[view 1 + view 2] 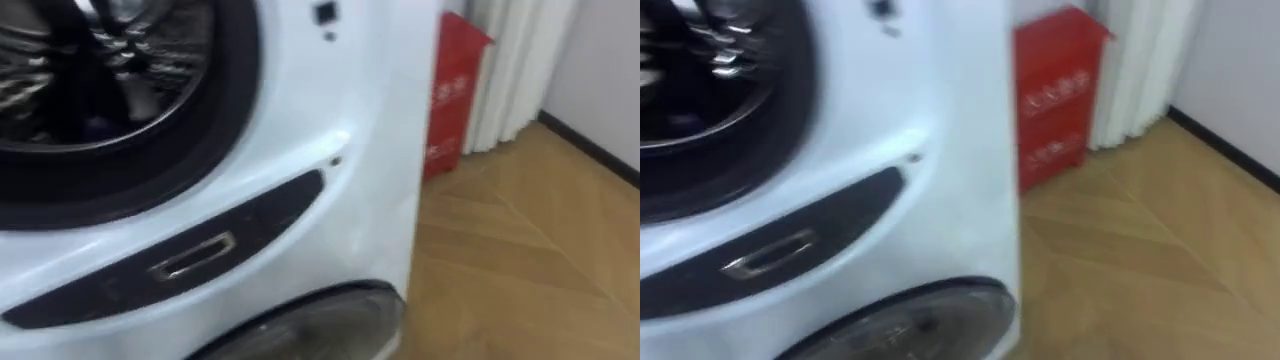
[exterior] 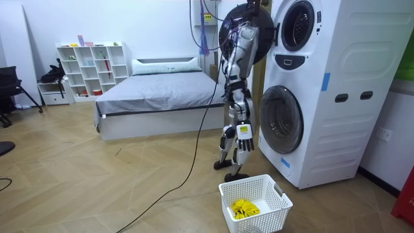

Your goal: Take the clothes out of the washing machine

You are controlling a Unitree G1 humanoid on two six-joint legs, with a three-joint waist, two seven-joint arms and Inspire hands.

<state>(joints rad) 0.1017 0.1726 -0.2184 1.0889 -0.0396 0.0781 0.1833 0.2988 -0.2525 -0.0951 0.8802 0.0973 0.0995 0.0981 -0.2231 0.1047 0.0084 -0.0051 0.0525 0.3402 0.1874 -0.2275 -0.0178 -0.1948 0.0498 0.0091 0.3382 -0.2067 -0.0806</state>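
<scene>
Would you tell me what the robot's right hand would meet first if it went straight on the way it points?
Most likely the wooden floor beside its feet. The right hand hangs pointing down, and the white basket seems to stand nearer the camera, though depth is unclear.

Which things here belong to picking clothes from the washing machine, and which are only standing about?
For the job:
washing machine
its upper drum
white basket on the floor
yellow cloth inside the basket

Not for the job:
red box
curtain
bed
white shelf
</scene>
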